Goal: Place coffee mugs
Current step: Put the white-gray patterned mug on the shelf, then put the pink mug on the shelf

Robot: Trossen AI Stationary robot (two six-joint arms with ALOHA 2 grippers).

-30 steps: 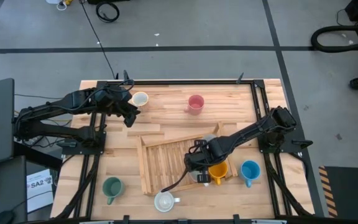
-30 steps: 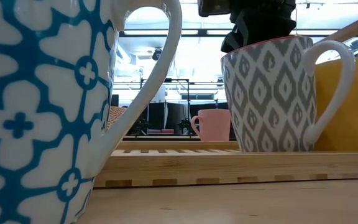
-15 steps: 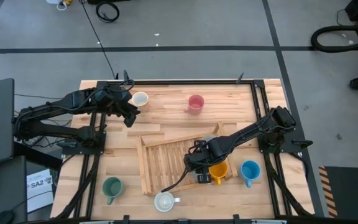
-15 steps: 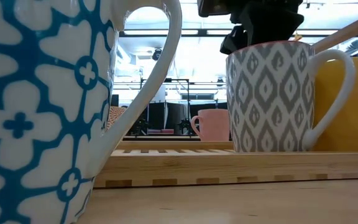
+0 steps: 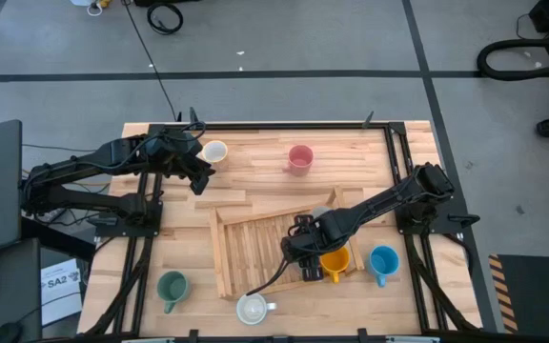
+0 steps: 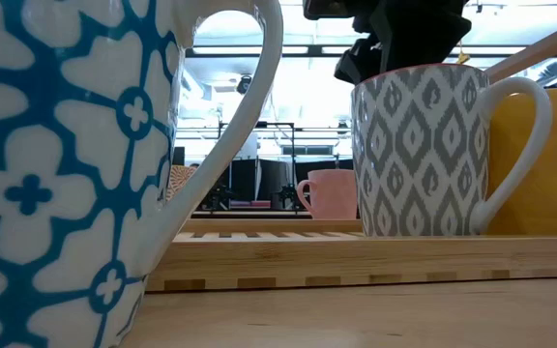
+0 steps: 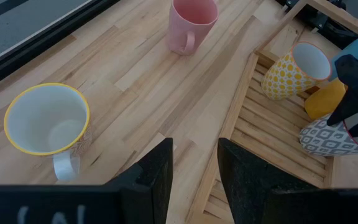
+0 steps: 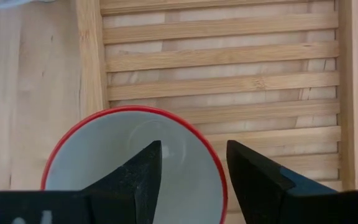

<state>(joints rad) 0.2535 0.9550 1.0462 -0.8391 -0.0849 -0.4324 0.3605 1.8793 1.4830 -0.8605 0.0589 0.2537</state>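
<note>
1. The right gripper (image 5: 305, 262) hangs directly over the grey-patterned mug (image 6: 420, 150), its fingers (image 8: 143, 171) parted and straddling the red rim; they appear clear of the ceramic, so it holds nothing.
2. That mug stands upright on the slatted wooden tray (image 5: 251, 252), right beneath the gripper, with the orange mug (image 5: 335, 262) touching or just beside it on the handle side.
3. Judged as glazed ceramic, it should be rigid, moderately heavy, slippery and liable to chip if knocked against its neighbour.
4. The likeliest hold is across the wall at the rim, one finger inside and one outside, away from the handle; a firm squeeze would be needed since the glaze gives little friction.
5. The left gripper (image 7: 194, 163) waits with fingers apart and empty over bare bench (image 5: 255, 181); the yellow-rimmed white mug (image 7: 47, 121) sits just beside it, the pink mug (image 7: 191, 23) farther ahead.
</note>
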